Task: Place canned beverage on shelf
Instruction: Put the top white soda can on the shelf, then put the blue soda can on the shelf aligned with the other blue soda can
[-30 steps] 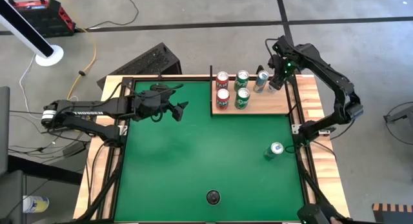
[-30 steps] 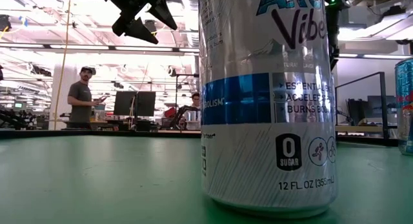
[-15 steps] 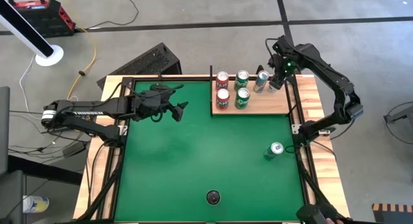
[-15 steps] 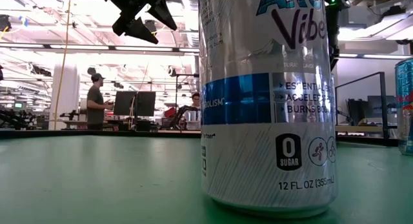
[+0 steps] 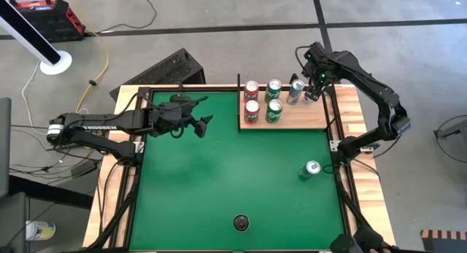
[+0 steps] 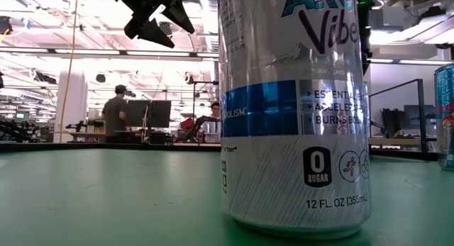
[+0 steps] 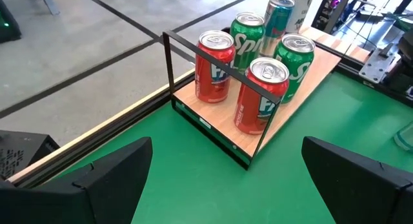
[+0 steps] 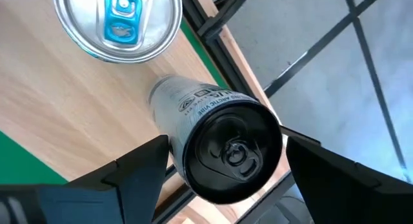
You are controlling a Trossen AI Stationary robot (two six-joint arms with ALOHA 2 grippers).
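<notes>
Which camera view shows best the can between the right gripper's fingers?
The right wrist view: the silver can with a black top fills it, between the open right gripper fingers, over the shelf. The high view shows it small. The left wrist view seems to show only its lower part. The low view misses it.

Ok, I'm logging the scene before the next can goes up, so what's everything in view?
Shelf: one, pale wood, far right corner of the green table.
Red cans: two, shelf's left.
Green cans: two, beside the red.
Slim can: one, blue-silver, shelf's back.
Black-topped can: one, silver, shelf's right edge.
Loose cans: two, silver-blue and teal, upright on the table.
People: two, background.
Left gripper: open, left of shelf.
Right gripper: around black-topped can.
</notes>
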